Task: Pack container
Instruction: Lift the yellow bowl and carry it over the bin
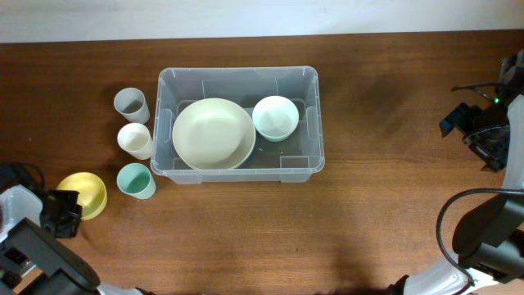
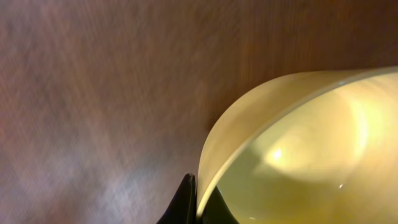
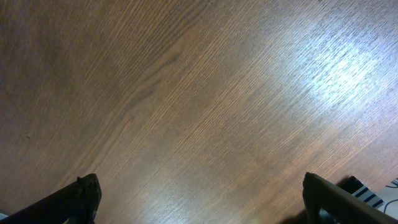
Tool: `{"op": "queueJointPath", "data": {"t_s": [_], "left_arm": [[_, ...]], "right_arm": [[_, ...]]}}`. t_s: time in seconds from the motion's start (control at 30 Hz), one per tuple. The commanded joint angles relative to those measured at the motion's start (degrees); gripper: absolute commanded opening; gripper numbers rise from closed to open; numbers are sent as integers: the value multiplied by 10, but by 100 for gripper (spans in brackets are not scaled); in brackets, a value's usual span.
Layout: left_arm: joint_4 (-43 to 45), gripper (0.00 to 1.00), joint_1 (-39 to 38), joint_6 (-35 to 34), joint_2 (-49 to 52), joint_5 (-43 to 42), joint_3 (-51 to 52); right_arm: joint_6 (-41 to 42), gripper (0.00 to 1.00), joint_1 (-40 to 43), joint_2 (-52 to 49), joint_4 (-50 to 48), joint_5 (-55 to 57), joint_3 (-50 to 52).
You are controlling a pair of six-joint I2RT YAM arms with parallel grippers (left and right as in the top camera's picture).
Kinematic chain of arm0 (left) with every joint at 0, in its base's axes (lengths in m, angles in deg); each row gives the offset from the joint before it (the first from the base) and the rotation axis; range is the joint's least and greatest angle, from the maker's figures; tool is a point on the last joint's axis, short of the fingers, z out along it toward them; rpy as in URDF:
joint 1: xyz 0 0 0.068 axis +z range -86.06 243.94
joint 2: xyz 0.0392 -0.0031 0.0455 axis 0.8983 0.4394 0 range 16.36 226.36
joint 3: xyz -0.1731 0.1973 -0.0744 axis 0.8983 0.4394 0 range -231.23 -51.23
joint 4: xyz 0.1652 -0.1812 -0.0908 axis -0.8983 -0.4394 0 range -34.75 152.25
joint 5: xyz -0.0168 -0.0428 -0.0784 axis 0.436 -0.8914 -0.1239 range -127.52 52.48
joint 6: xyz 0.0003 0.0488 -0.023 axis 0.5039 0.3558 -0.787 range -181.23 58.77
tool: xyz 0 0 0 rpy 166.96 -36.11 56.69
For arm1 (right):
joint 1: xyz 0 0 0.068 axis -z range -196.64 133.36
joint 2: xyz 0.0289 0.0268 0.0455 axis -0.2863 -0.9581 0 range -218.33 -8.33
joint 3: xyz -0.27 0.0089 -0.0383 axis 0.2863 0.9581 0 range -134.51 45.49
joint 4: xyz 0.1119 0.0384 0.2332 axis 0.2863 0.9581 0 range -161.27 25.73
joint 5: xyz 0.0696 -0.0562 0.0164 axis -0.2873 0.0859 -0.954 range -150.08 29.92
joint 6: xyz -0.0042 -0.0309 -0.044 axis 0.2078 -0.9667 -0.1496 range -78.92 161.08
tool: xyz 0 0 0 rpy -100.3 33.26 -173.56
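Yellow bowl (image 2: 298, 155) at near left, rim pinched between the jaws of left gripper (image 2: 200, 205). Clear container (image 1: 237, 72) at centre, holding a large cream bowl (image 1: 213, 133) and a small pale bowl (image 1: 275, 117). Three cups (image 1: 135, 140) just left of it. Right gripper (image 3: 199, 198) spread wide over bare wooden table (image 3: 186, 93), far right.

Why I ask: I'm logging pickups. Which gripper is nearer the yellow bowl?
Left. The left gripper is shut on the yellow bowl; the right gripper hangs open beyond the container.

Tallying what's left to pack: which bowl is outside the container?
The yellow bowl, its rim pinched by the left gripper; the cream bowl and white bowl sit inside the container.
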Motion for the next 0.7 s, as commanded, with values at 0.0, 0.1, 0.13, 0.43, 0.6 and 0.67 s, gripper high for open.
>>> {"op": "queueJointPath", "data": {"t_s": [0.0,0.1,0.13,0.43,0.6,0.67], "left_arm": [[17,1,8,-3,8,10,-20],[11,1,21,1,4,9,-77],[5,1,25,7,2,7,-103],[-10,1,-7,133,-49,-183,-315],[-10,1,-127,240,-78,-258,-388],[-4,1,-216,283,-83,-254,-396]], "right_arm": [[3,99,0,-2,0,1,3],[3,99,0,-2,0,1,3],[3,99,0,-2,0,1,3],[3,99,0,-2,0,1,3],[3,99,0,-2,0,1,3],[3,99,0,-2,0,1,3]]}}
